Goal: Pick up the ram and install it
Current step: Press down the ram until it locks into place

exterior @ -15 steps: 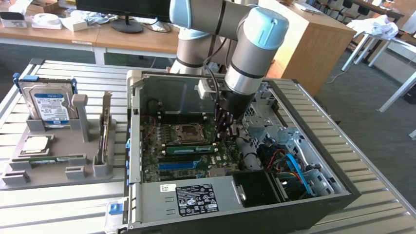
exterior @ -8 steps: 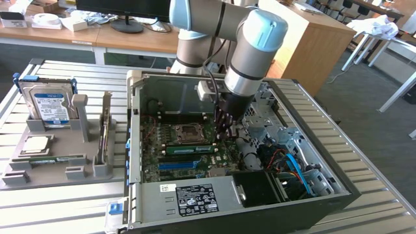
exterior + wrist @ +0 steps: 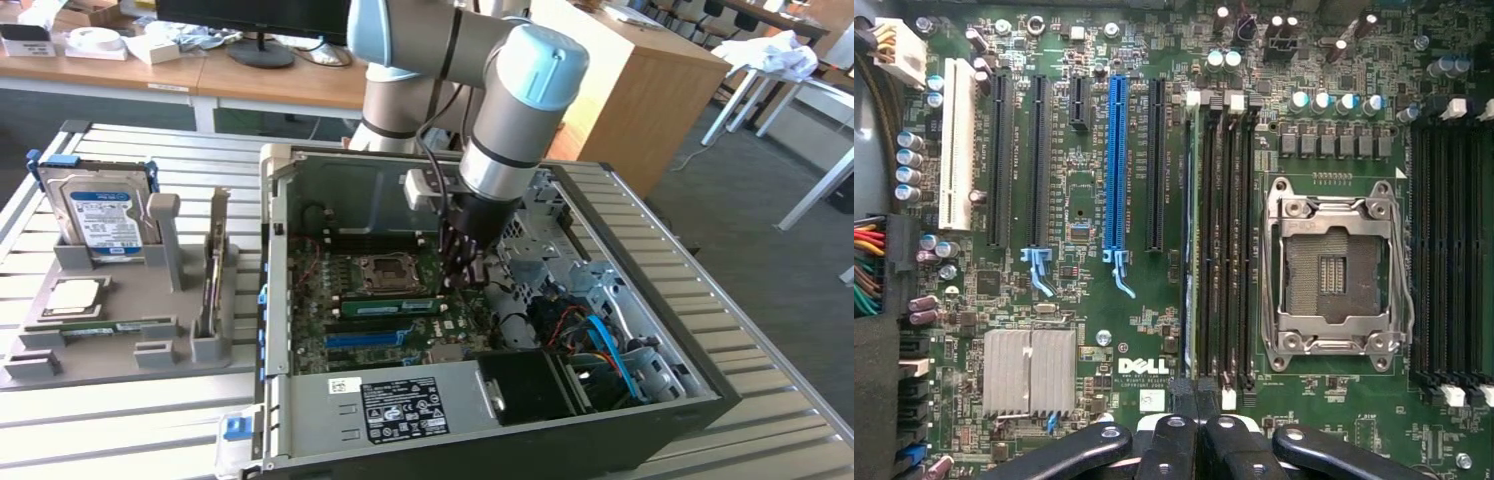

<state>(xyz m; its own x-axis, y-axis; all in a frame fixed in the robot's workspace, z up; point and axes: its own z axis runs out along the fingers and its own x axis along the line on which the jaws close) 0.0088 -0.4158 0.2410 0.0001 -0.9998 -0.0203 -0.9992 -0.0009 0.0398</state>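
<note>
While your tool [image 3: 1197, 425] hangs over the motherboard [image 3: 1084, 330] with fingers together and gripping nothing, the ram [image 3: 388, 304] stands in a slot beside the processor socket [image 3: 1338, 272]. Uneven downward pressure could leave one end unlatched or crack it.

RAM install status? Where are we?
Looks done: the ram stands on edge in a motherboard slot beside the empty CPU socket, inside the open PC case. In hand: nothing visible; the gripper is shut, directly above the stick's near end. Left: whether it is fully seated can't be confirmed from these views.
</note>
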